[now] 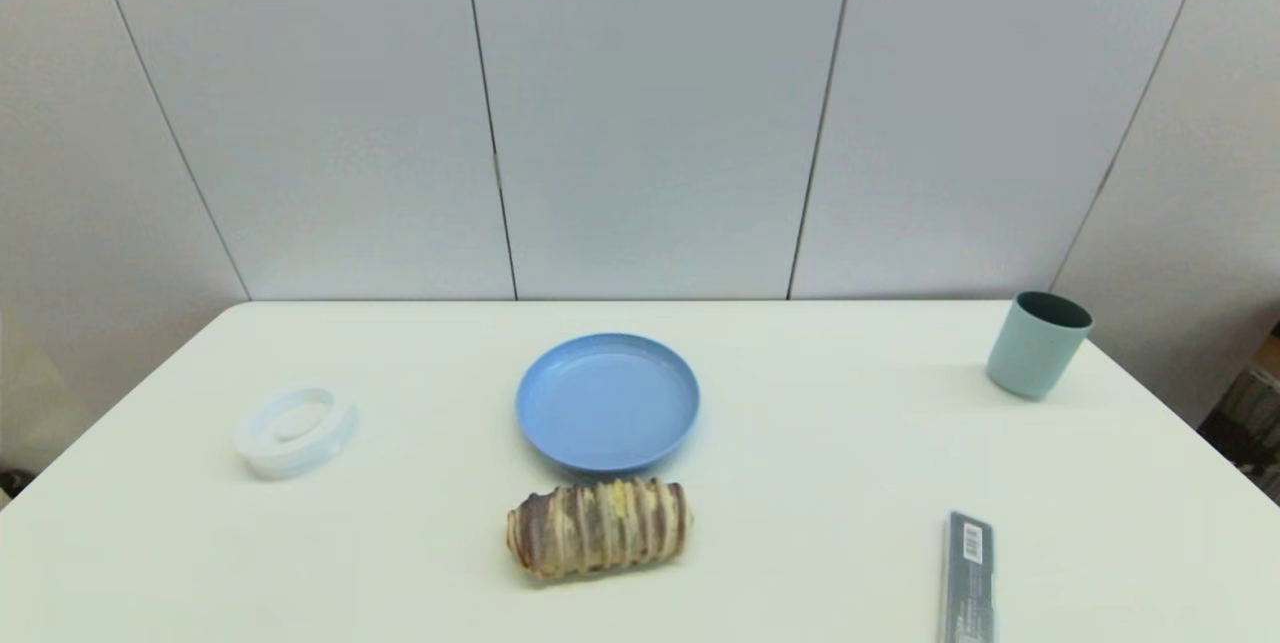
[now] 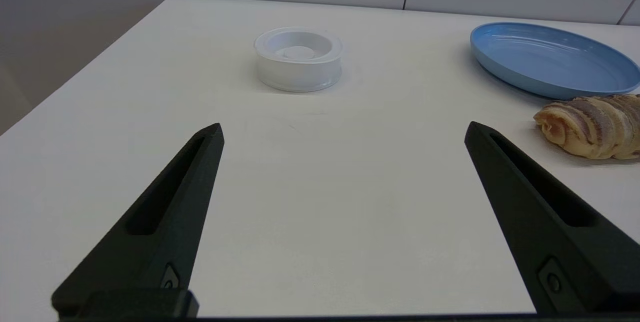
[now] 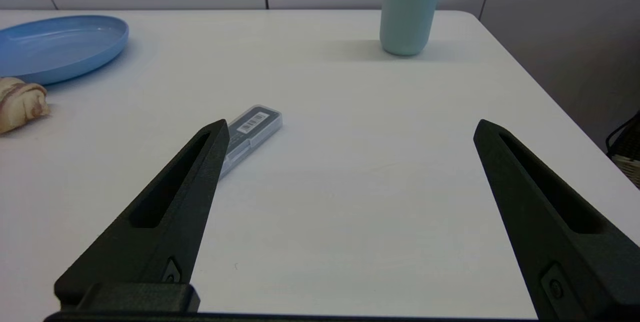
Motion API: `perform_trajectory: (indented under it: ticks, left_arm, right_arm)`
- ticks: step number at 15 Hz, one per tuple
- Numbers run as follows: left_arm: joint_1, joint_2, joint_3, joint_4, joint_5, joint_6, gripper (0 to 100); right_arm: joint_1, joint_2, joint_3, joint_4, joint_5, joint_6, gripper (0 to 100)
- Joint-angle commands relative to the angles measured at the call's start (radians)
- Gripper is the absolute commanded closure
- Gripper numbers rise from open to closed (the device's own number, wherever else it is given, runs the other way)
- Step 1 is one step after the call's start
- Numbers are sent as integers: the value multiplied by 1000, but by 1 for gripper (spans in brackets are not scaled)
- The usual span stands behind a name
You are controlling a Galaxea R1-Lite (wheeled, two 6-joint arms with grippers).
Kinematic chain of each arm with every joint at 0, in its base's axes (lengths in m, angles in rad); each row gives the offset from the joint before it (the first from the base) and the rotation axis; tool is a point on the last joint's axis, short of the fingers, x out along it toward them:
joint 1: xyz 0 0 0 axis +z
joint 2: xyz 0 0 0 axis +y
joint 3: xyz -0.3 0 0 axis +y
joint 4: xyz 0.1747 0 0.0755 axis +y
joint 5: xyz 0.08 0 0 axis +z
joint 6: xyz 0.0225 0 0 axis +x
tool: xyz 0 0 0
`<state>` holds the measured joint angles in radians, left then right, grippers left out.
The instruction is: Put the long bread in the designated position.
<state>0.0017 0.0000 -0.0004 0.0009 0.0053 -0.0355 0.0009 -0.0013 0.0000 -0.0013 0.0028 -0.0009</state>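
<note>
1. the long bread (image 1: 599,527) lies crosswise on the white table (image 1: 800,443) — just in front of the blue plate (image 1: 607,402).
2. left gripper (image 2: 342,129) and right gripper (image 3: 351,126) — both spread wide, holding nothing, over bare tabletop.

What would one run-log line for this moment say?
long bread: on table, untouched | left gripper: open, empty | right gripper: open, empty

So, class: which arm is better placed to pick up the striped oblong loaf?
Probably left. The left gripper, open, has the striped oblong loaf just beside its finger; the right gripper, also open, sees it farther off.
</note>
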Motion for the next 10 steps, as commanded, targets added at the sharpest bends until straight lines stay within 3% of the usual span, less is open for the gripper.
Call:
perform_trajectory:
  ticks: [1,10]
  left_arm:
    - [0,2,0,1,2,-1,0]
    - [0,2,0,-1,4,-6,0]
  right_arm:
    - [1,1,0,0,0,-1,0]
    - [1,1,0,0,0,-1,0]
